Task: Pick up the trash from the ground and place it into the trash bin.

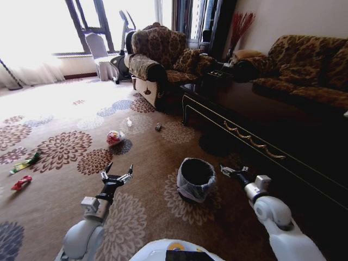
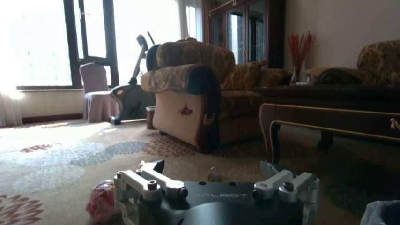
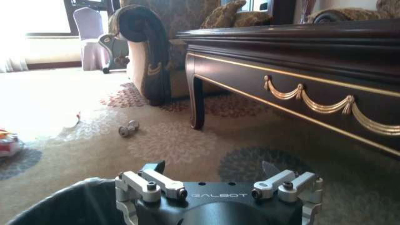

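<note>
The trash bin, black inside with a pale bag outside, stands on the flowered carpet between my two arms. My left gripper hovers open over the carpet to the bin's left, holding nothing. My right gripper is open just right of the bin, whose rim shows below it. Trash lies ahead: a crumpled red-pink wrapper, a small brown bottle-like item, a white scrap, and green and red bits at far left.
A long dark wooden table with gold trim runs along the right, close to my right arm. A patterned armchair and a sofa stand behind. A covered chair and an exercise machine sit by the window. Open carpet lies left.
</note>
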`<state>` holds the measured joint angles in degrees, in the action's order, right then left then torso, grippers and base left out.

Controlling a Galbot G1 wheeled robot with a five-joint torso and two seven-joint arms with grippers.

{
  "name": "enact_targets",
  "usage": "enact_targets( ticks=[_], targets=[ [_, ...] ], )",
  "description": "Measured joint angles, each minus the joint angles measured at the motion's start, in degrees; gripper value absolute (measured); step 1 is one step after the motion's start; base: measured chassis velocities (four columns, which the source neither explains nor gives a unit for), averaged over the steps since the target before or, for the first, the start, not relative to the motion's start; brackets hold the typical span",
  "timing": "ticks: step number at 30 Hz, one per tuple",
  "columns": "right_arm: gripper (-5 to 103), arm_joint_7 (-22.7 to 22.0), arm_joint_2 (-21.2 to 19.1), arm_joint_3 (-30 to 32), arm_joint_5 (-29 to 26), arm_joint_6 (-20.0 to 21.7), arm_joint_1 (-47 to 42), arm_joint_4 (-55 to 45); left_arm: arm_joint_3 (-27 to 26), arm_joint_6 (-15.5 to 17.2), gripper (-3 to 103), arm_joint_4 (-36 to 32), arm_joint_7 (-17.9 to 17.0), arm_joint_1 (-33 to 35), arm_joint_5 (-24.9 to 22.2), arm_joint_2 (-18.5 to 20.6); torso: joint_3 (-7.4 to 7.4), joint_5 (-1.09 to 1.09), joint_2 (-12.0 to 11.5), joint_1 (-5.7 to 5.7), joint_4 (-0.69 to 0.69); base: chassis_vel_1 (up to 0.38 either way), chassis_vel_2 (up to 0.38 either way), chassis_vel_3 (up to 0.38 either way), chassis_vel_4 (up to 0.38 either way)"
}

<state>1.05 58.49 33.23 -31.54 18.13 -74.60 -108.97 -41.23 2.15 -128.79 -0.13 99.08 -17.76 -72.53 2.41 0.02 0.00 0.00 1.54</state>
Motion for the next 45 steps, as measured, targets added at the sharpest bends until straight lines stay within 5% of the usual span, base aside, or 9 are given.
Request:
enact_targets(
  ticks=[8, 20, 29, 45],
  targets=[
    [100, 0.0, -3.1, -5.6, -3.4, 1.3, 9.8, 6.9, 0.1, 0.2, 100, -0.8, -0.5, -0.1, 0.9, -0.3, 0.0, -0.02, 0.0, 0.0, 0.0, 0.0, 0.0, 0.0, 0.0],
    [100, 0.0, -2.8, -20.8, -9.6, 11.2, 20.5, 14.0, -0.4, 0.0, 100, -1.5, -0.7, 0.9, 1.6, -1.3, 0.0, -0.02, 0.0, 0.0, -0.02, 0.0, 0.0, 0.0, 0.0],
    [100, 0.0, -4.2, -21.9, -18.1, 18.4, 21.9, 14.8, -0.7, -0.5, 100, -1.6, -0.7, 0.8, 1.1, -1.5, -0.01, -0.02, 0.0, 0.0, -0.01, 0.0, 0.0, 0.0, 0.0],
    [100, 0.0, -2.2, -20.7, -21.9, 21.0, 21.5, 17.6, -0.4, 0.5, 100, -1.5, -0.4, 0.6, 1.4, -1.1, -0.01, -0.02, 0.0, 0.0, 0.0, 0.0, 0.0, 0.0, 0.0]
  ],
)
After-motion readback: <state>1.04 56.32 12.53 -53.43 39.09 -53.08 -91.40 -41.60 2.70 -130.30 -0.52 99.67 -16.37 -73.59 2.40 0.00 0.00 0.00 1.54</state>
